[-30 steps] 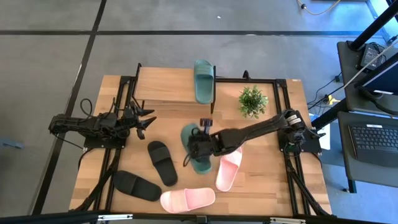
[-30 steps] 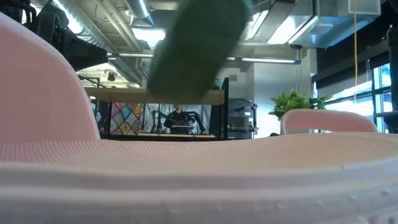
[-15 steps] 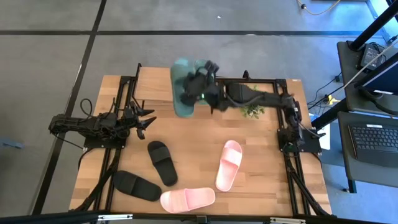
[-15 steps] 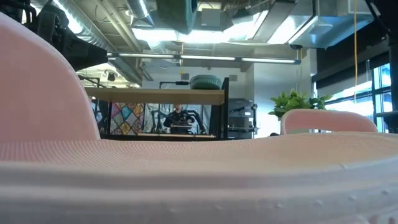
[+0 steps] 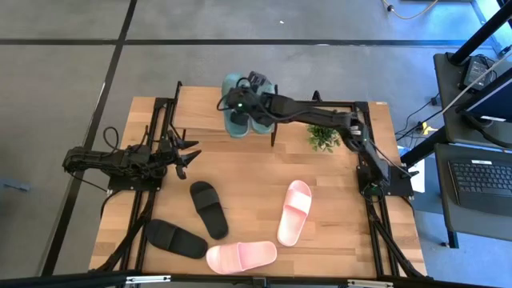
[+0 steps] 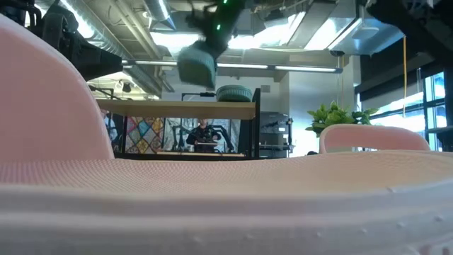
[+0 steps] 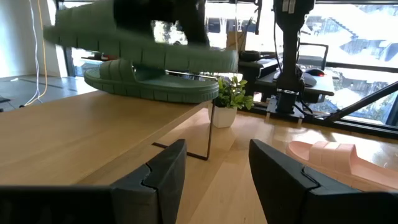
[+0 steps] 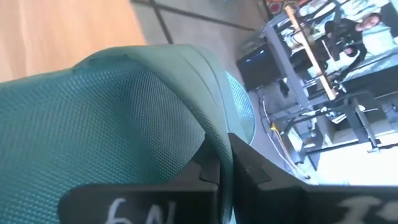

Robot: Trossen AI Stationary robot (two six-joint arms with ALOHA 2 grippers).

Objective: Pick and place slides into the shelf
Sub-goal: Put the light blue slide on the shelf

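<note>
A dark green slide (image 5: 233,108), ribbed rubber with a wide strap, hangs above the shelf (image 5: 204,110) at the table's 12 o'clock, clamped in the right gripper (image 5: 242,102), fingers closed on it. Its mate (image 7: 152,84) lies on the light wooden top board. The left gripper (image 5: 188,154), at 9 o'clock, waits with fingers parted, empty. Black slides (image 5: 209,209) and pink slides (image 5: 294,211) rest on the pale plank table (image 5: 240,168); a potted plant (image 5: 323,134) stands at 1 o'clock.
</note>
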